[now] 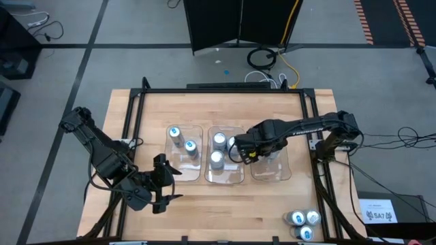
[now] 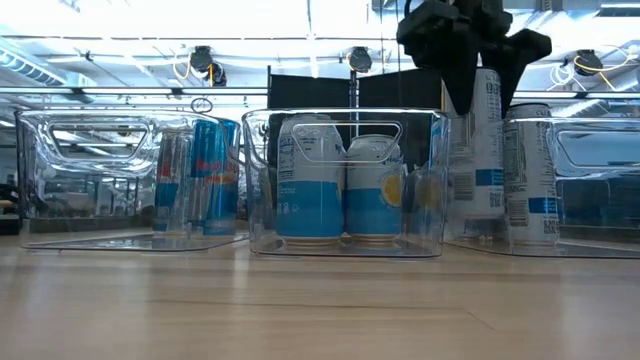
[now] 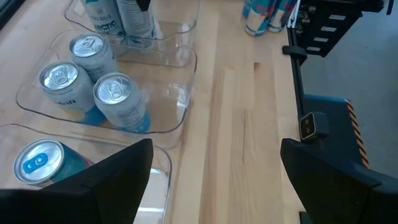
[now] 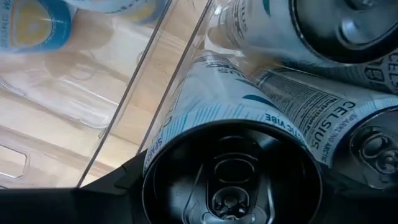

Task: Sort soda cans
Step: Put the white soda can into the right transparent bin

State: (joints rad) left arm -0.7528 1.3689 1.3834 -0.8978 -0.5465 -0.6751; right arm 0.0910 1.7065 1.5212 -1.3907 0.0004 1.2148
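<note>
The right claw [image 4: 230, 186] grips a can [image 4: 233, 149] over the right tray [image 1: 286, 173]; three cans [image 1: 303, 223] wait. The left claw [image 1: 163, 184] is open.

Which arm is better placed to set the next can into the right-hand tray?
The right. Its gripper is shut on a white can at the right-hand tray, beside cans already there. The left gripper hangs open just in front of the left tray.
</note>
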